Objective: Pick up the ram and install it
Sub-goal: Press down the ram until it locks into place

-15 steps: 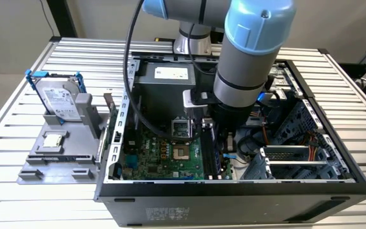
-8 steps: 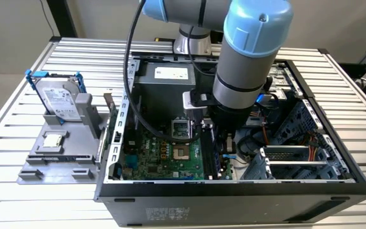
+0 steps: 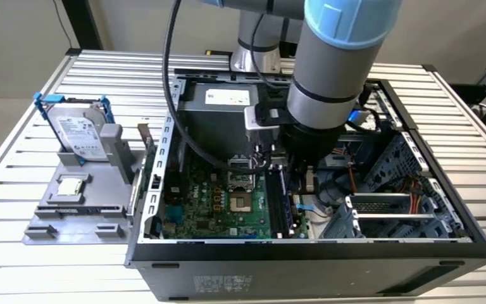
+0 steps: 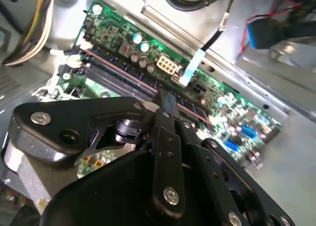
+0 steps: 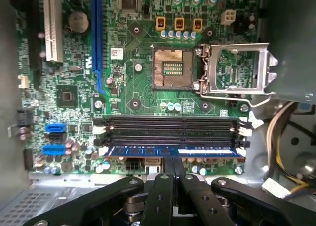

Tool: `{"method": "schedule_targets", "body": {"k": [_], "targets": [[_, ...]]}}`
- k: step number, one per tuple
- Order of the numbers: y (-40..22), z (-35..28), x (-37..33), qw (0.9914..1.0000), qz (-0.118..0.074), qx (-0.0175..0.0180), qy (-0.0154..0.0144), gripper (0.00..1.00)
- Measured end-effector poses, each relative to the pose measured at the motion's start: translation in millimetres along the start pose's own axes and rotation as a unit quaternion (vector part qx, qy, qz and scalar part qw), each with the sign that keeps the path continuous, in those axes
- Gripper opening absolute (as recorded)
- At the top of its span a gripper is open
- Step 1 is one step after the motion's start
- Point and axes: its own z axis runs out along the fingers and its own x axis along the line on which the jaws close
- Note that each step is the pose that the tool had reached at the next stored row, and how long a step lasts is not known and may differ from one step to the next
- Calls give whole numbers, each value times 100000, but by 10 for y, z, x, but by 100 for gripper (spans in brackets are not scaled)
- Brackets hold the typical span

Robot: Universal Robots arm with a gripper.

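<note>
The ram [image 5: 148, 151] is a long, narrow blue stick with a pale label. It lies along the memory slot nearest the board's edge, beside three empty black slots [image 5: 168, 130]. My gripper [image 5: 173, 162] is shut, its two fingers pressed together with nothing between them. The tips rest at the middle of the ram's upper edge. The second wrist view shows the gripper [image 4: 165, 98] with its tips down on the slot row. In the exterior view the gripper [image 3: 298, 189] reaches down inside the open computer case [image 3: 311, 250], over the motherboard [image 3: 218, 202].
An open CPU socket [image 5: 173, 68] with its raised metal frame [image 5: 237, 70] sits beyond the slots. Yellow and white cables [image 5: 284, 137] hang at the board's end. A silver hard drive [image 3: 83, 130] in a blue bracket stands on a grey fixture [image 3: 78, 209] at the exterior view's left.
</note>
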Motion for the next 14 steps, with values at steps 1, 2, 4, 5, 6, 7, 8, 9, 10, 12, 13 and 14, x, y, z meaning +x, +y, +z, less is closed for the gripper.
{"method": "schedule_targets", "body": {"k": [1, 2, 4, 5, 6, 7, 8, 9, 10, 12, 13, 14], "targets": [[-2, -44, -1, 100000, 1, -1, 7, 0], [-4, -90, -3, 100000, 0, 0, 5, 0], [-9, -182, -6, 100000, 1, -6, 16, 0], [-11, -226, -8, 100000, 2, 1, -3, 0], [-14, -270, -10, 100000, 2, -7, 12, 0], [-16, -316, -11, 100000, 4, -8, 10, 0], [-18, -361, -13, 100000, 5, -8, 5, 0], [-20, -407, -14, 100000, 2, -14, 15, 0], [-23, -452, -16, 100000, 2, -10, 3, 0], [-26, -525, -19, 100000, 4, -19, 11, 0], [-28, -554, -20, 100000, 3, -18, -6, 0], [-28, -565, -20, 100000, 2, -18, -4, 0]]}}
